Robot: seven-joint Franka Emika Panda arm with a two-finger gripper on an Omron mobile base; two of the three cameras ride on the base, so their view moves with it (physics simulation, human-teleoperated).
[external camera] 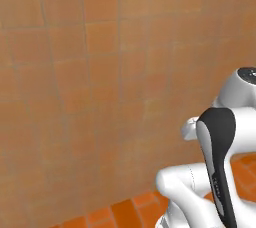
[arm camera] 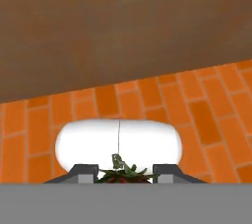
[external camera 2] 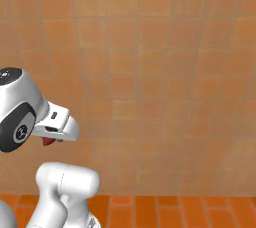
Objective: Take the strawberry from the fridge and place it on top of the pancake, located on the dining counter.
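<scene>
Clamped between the tool (arm camera: 123,175) fingertips, the strawberry (arm camera: 122,174) hangs above orange brick floor (arm camera: 123,100) near a tiled wall (external camera 2: 150,72).

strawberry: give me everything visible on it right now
The strawberry sits clamped between the gripper fingertips at the bottom of the hand view: dark red flesh mostly hidden, with a green leafy cap and a thin stem pointing up. In the right base view a small red tip pokes out beneath the hand. It touches nothing else; orange floor tiles lie below.

No text, label, brand, number or sign can be read anywhere on the tiled wall, floor or robot.
</scene>
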